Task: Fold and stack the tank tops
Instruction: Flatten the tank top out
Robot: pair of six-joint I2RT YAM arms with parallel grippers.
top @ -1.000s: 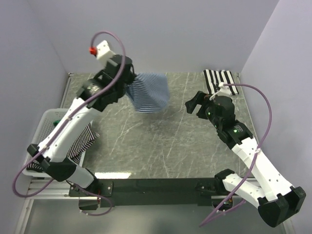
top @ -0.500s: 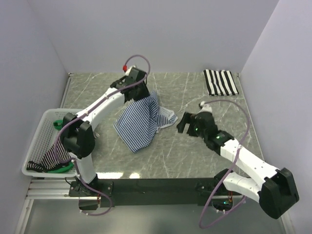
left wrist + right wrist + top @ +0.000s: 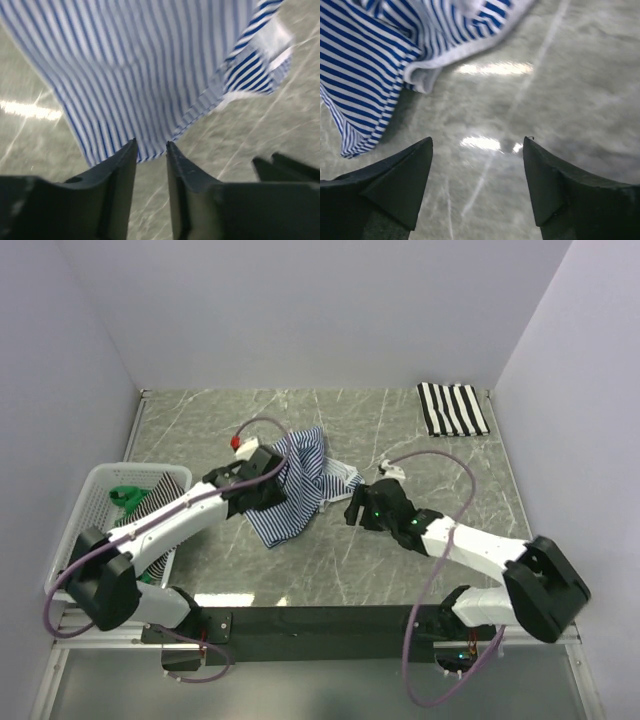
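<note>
Mid-table, crumpled and unfolded: the navy top [image 3: 300, 480], in thin blue-and-white stripes, white trim showing at its right edge. Flat on the table [image 3: 250, 420].

At its near-left side, over the cloth: the left gripper [image 3: 270, 500]. Jaws nearly together, only a narrow slit between the fingers [image 3: 120, 170]. Through the slit, the hem and then bare table, nothing visibly pinched. In the wrist view, hem just beyond the fingertips, the main spread of cloth farther out and to the upper left, a bunched broader-striped bit with a white patch at upper right.

Just right of the top, near its trimmed edge but apart from it: the right gripper [image 3: 352, 512]. Spread wide, holding nothing. Between its fingers [image 3: 405, 175], only bare table with glare. In that view, cloth up and left of the left finger, the white-trimmed edge curling nearest, touching neither tip.

In the far right corner, well apart from both grippers: the black top [image 3: 452, 408], folded flat, in broad black-and-white stripes.

At the left table edge: the basket [image 3: 88, 502], with more striped cloth and something green inside.
</note>
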